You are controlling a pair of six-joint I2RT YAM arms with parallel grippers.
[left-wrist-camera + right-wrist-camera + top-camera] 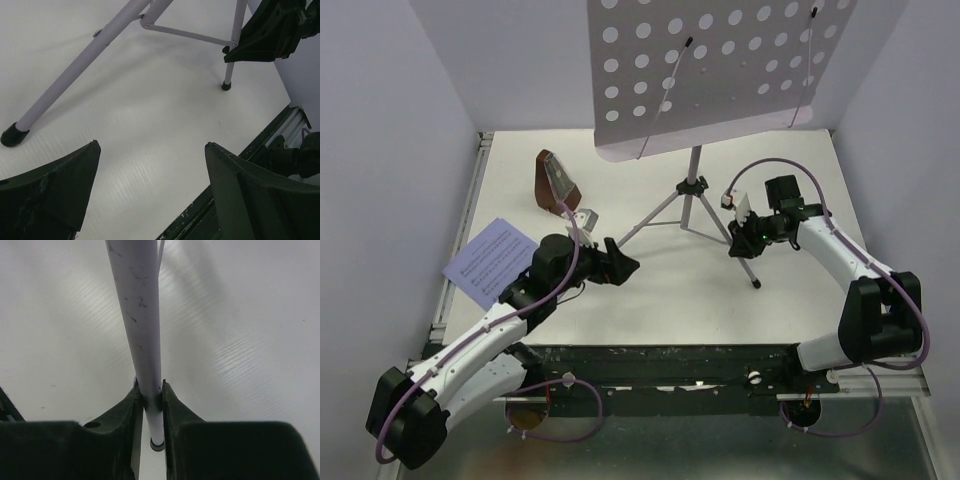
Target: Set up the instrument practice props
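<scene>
Music stand point(710, 70), top view: perforated lilac sheet metal, standing on the counter point(670, 300). We judge it top-heavy, stiff and tippy, so grab low on a leg point(718, 220). Right end effector point(744, 244) is at that leg, left end effector point(620, 266) close by. Left wrist: fingers point(50, 190) spread, grasping nothing. Right wrist: clenched on the smooth round leg point(142, 330).

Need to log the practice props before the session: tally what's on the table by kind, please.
music stand: 1
sheet of music: 1 visible
metronome: 1
Total: 3
</scene>
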